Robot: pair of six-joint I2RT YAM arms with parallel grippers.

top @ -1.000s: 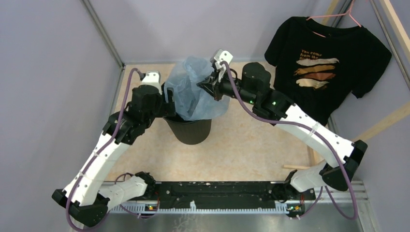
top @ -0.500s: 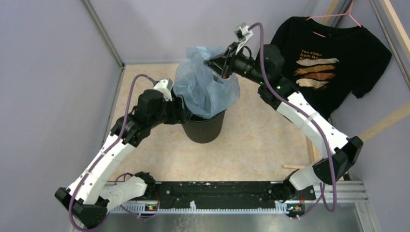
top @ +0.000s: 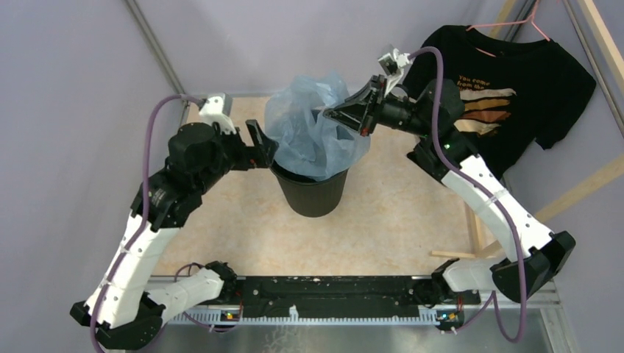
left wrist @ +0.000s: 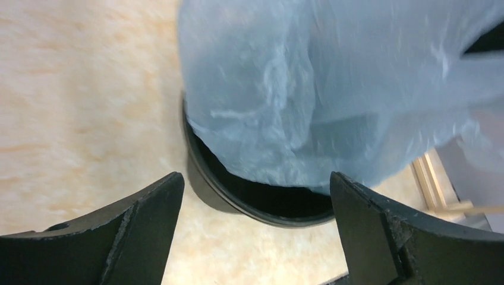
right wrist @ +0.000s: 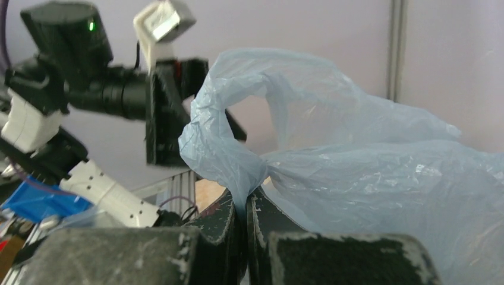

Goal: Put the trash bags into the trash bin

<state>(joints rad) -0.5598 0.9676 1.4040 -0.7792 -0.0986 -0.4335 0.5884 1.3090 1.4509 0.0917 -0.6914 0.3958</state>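
We find the right gripper (right wrist: 245, 205) clamped on a fold of the trash bag (top: 313, 125), held above the trash bin (top: 313, 195), w/ the bag's lower part inside the rim. At the bin's 9 o'clock the left gripper (top: 263, 145) is spread wide, empty. Step: stuffing bag in. Next, in our judgement: lower, release below rim.

Black printed T-shirt (top: 508, 95) on a pink hanger (top: 539, 26), far right; beige tabletop (top: 397, 220) below

Trash bag (top: 313, 136) blocks most of trash bin (top: 313, 195) mouth; open crescent at its left rim, left gripper (top: 261, 143) just beside. Table (top: 390, 220) in front of bin bare.
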